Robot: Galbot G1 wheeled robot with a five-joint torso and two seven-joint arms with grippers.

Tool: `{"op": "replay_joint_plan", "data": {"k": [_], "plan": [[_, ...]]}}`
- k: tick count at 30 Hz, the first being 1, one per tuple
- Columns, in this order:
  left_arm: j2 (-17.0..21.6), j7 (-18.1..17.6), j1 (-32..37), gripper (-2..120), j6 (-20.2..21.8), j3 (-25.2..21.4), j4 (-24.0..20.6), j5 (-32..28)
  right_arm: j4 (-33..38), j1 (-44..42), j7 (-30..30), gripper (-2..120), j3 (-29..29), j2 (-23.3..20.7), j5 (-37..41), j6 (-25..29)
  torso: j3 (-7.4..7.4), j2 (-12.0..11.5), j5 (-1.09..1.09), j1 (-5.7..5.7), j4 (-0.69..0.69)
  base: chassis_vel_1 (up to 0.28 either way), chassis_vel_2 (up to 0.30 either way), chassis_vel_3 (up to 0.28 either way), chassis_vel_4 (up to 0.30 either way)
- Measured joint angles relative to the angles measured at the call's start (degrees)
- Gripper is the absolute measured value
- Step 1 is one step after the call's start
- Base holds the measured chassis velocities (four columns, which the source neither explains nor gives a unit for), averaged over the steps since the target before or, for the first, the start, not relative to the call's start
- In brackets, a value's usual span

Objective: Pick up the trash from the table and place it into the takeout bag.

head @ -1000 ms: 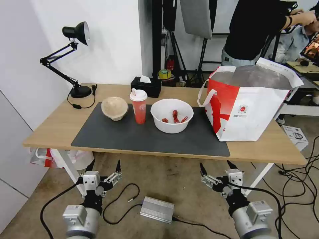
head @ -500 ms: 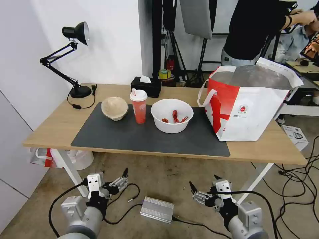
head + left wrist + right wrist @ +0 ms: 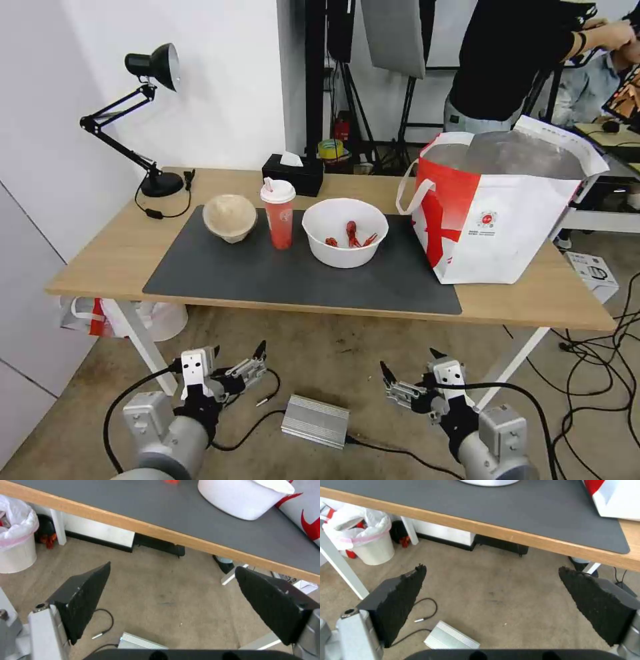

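Claws hung wide and empty below the worktop (image 3: 100,267): left claw (image 3: 238,359), right claw (image 3: 408,371).

No legible text: the takeout bag (image 3: 497,220) bears a small round red logo (image 3: 487,218) with unreadable fine print just beside it, and the red cup (image 3: 279,213) left of the bag carries an indistinct mark.

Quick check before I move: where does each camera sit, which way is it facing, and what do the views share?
Head view: high, looking forward and down at the table; left gripper and right gripper hang open below its front edge.
Left wrist view: between open fingers, facing floor and table edge.
Right wrist view: same, past its fingers.
Shared: white bowl, takeout bag.
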Motion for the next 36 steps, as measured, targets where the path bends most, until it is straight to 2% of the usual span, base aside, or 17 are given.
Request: {"op": "replay_joint_plan", "data": {"k": [17,20,22,23,30,36], "plan": [[-0.1,1.0,0.4,100,-0.4,-0.2,0.0,0.9,-0.1,0.3,-0.2,100,0.0,0.0,0.0,0.7,0.00,0.0,0.00,0.00,0.00,0.000,0.000,0.000,0.000],[-0.2,1.0,0.5,100,-2.7,-0.1,0.0,1.8,-0.1,0.4,-0.3,100,0.0,0.0,0.0,1.0,0.00,0.0,-0.01,0.00,0.00,0.000,0.000,0.000,0.000],[-0.2,1.8,0.9,100,-7.0,-0.1,-0.1,3.8,-0.1,0.4,-0.7,100,0.0,0.1,0.0,2.0,0.00,0.0,0.00,0.00,0.01,0.000,0.000,0.000,0.000],[-0.1,2.1,0.8,100,-7.9,-0.2,-0.1,3.8,-0.1,0.4,-0.7,100,0.0,0.1,0.0,2.5,0.00,0.0,0.00,0.00,0.00,0.000,0.000,0.000,0.000],[-0.3,3.9,0.4,100,-11.2,-0.6,-0.1,3.9,-0.1,0.6,-1.5,100,-0.1,0.4,0.2,5.7,0.00,0.0,0.00,0.00,0.00,0.000,0.000,0.000,0.000],[-0.6,4.2,0.3,100,-12.0,-0.6,-0.1,4.3,-0.1,0.6,-1.8,100,-0.1,0.4,0.3,6.4,0.00,0.0,0.00,0.00,0.00,0.000,0.000,0.000,0.000]]}}
